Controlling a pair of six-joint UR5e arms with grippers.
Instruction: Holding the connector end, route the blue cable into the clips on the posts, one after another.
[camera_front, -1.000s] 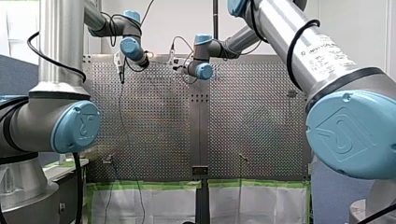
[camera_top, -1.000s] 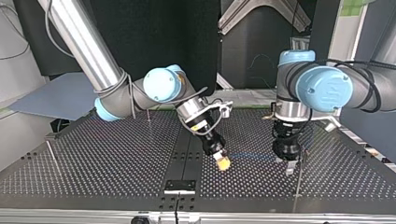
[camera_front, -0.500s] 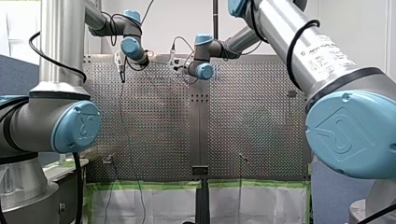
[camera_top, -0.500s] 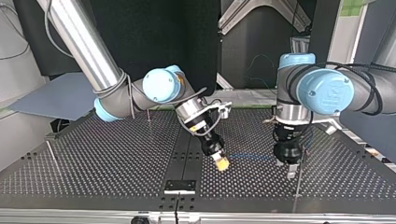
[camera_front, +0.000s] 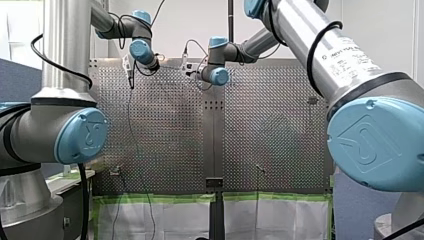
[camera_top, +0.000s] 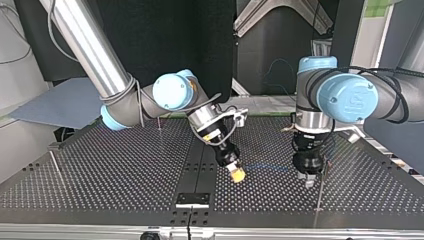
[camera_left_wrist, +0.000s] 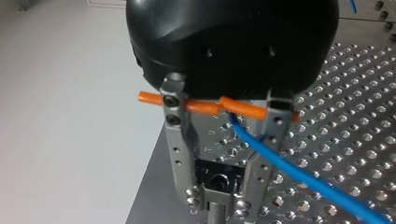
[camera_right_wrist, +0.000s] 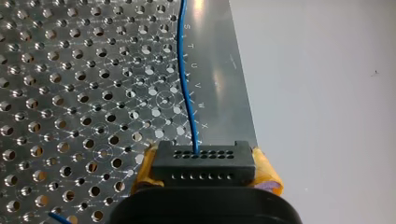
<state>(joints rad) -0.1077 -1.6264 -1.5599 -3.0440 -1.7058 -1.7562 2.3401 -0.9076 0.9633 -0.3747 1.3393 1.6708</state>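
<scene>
My right hand is clamped with its yellow pads on the black connector. From the connector's holed face the blue cable runs straight ahead over the perforated surface. In the top view this hand hangs tilted just above the surface near its middle. From there the cable stretches as a faint blue line to my left hand, which points straight down just beside a thin post. My left hand's metal fingers stand apart. The cable passes between them below an orange bar and trails out past one finger.
</scene>
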